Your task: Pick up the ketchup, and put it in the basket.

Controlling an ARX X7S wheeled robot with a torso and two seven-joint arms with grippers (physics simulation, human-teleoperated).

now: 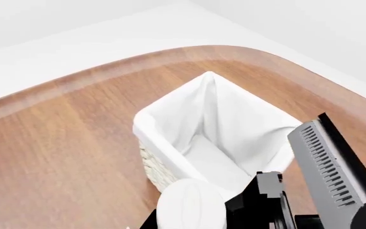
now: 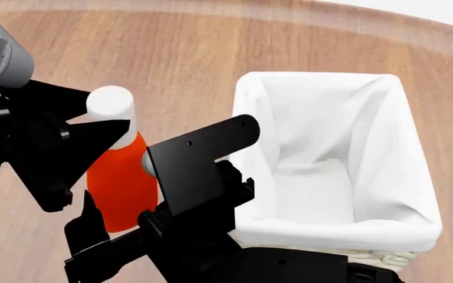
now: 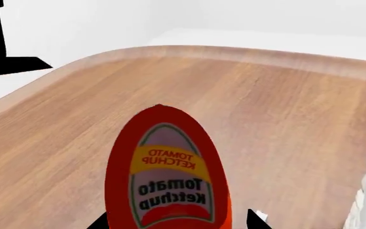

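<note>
Item: ketchup (image 2: 120,177) lifted, not yet in the basket (image 2: 403,153).

Status, as judged: pick-up done, drop-off left. In the head view the bottle stands upright at left of centre, white cap up, just beside the basket's left wall and outside it; black arm parts flank and partly cover it. The right gripper (image 3: 177,222) appears clenched on the bottle, whose label fills the lower centre of the right wrist view (only dark tips show at either side, so this is a reading). Left gripper (image 1: 310,191): one ribbed finger visible, state cannot be told. Basket, right half of the head view, on the wooden bench (image 2: 210,53): white liner only, nothing inside.
</note>
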